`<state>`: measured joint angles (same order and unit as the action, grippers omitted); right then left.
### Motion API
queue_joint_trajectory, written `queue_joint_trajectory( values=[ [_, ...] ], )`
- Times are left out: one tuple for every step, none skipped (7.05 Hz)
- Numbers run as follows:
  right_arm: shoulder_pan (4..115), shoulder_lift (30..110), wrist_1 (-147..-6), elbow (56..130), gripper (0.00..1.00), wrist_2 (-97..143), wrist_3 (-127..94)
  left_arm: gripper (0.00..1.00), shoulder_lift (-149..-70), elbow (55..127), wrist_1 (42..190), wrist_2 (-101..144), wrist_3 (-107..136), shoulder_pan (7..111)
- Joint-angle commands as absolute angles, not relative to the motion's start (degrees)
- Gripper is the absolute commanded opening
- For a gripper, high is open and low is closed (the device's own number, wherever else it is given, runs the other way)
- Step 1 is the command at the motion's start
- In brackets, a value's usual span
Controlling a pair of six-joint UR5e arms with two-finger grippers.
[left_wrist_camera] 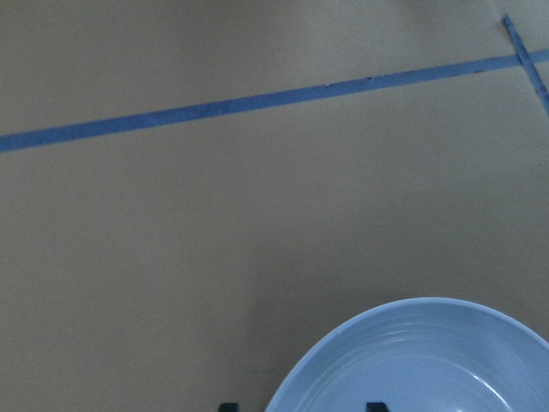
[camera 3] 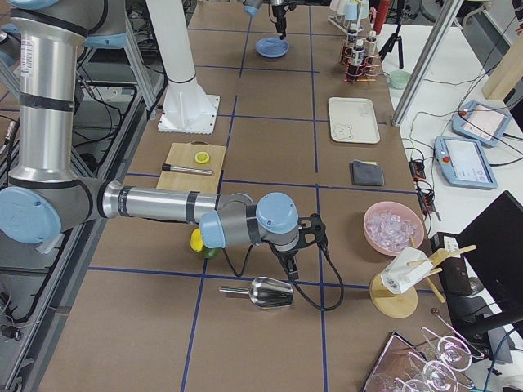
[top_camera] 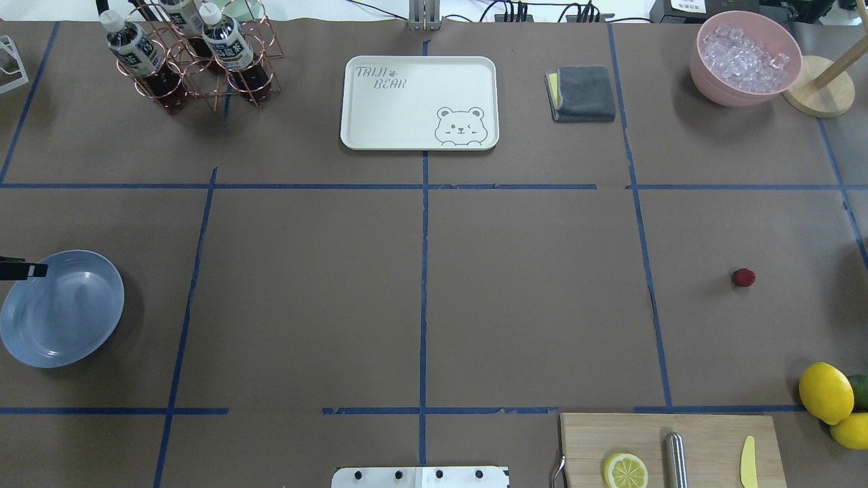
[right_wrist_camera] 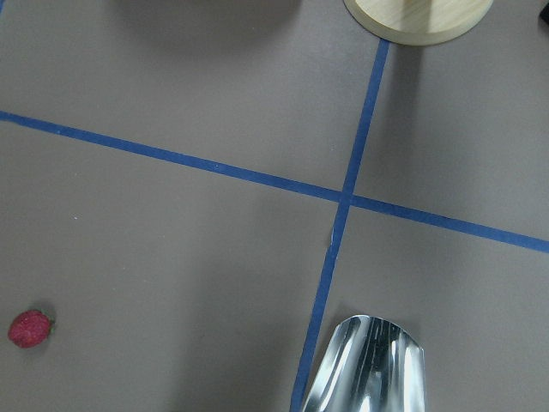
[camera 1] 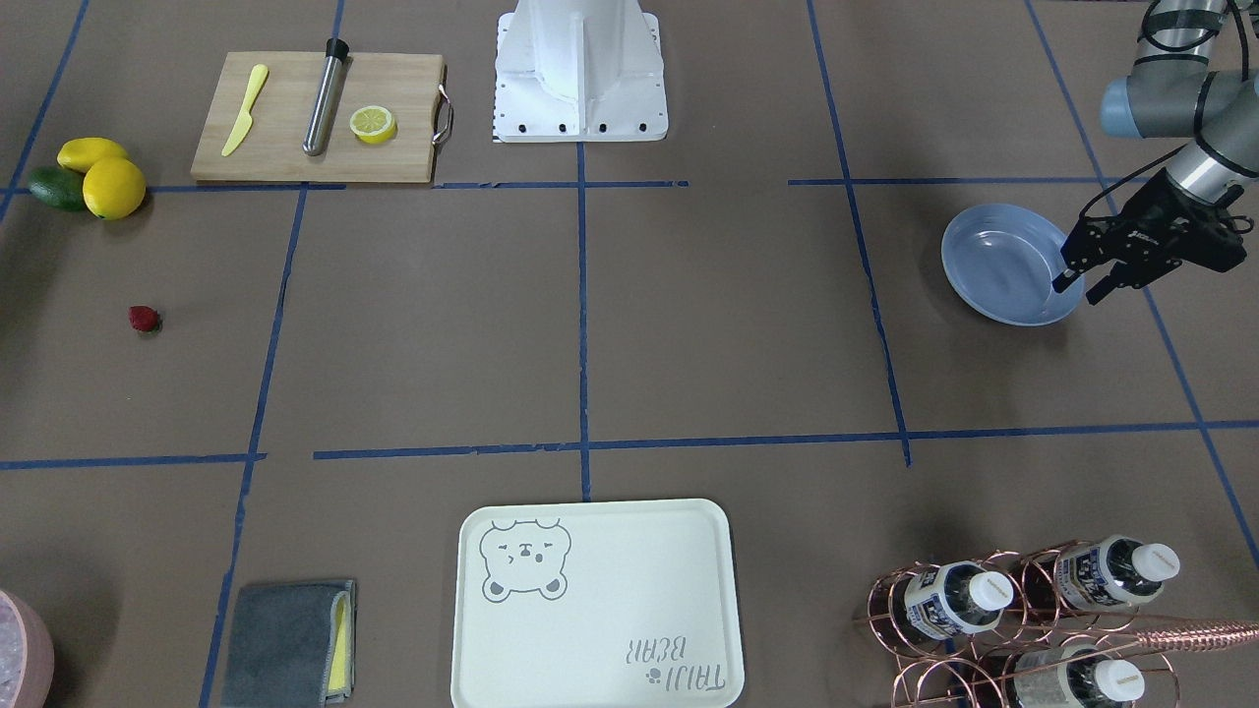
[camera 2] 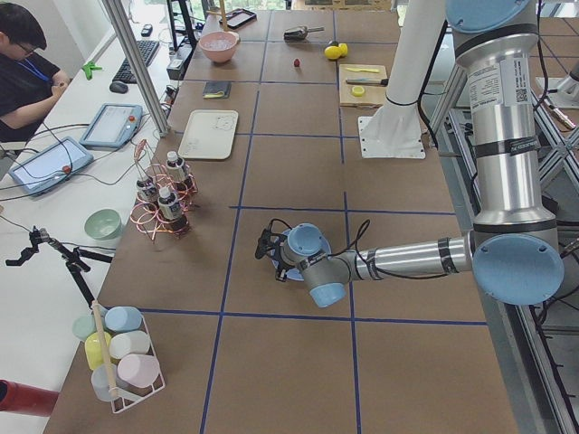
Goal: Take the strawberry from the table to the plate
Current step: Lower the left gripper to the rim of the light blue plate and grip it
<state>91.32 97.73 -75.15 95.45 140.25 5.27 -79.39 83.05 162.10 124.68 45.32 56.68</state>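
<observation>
The strawberry (camera 1: 145,319) lies alone on the brown table (camera 1: 689,324), small and dark red, on the robot's right side (top_camera: 743,277). It also shows at the lower left of the right wrist view (right_wrist_camera: 30,329). The light-blue plate (camera 1: 993,265) sits far across the table on the robot's left (top_camera: 61,308). My left gripper (camera 1: 1079,289) hangs open over the plate's outer rim, holding nothing. The right gripper (camera 3: 301,245) shows only in the exterior right view, high over the table near a metal scoop; it is open.
Lemons (camera 1: 113,187) and a cutting board (camera 1: 315,118) with knife and lemon half lie near the strawberry. A bear tray (camera 1: 595,605), grey cloth (camera 1: 290,639), bottle rack (camera 1: 1033,619), ice bowl (top_camera: 744,57) and metal scoop (right_wrist_camera: 369,365) stand around.
</observation>
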Motion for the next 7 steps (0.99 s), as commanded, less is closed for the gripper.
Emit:
queue_joint_trajectory(
  values=[
    [91.32,97.73,-75.15,95.45,1.0,140.27,5.27,0.58,-79.19,82.62,162.77,123.49,45.88,55.37],
    [91.32,97.73,-75.15,95.54,1.0,140.27,5.27,0.58,-78.49,83.05,162.86,123.75,45.88,55.46],
    [91.32,97.73,-75.06,95.54,1.0,140.27,5.27,0.58,-78.4,84.19,162.77,124.1,45.88,55.63],
    [91.32,97.73,-75.06,95.54,1.0,140.27,5.27,0.58,-77.7,84.81,162.69,125.06,45.79,55.63],
    [91.32,97.73,-75.06,95.54,1.0,140.27,5.27,0.58,-77.52,84.47,162.6,125.59,44.92,55.55],
    [91.32,97.73,-75.06,95.54,1.0,140.27,5.27,0.58,-77.43,83.94,162.16,125.6,40.3,55.63],
    [91.32,97.73,-75.06,95.54,1.0,140.27,5.27,0.58,-77.34,82.63,162.07,125.07,38.08,55.55]
  ],
)
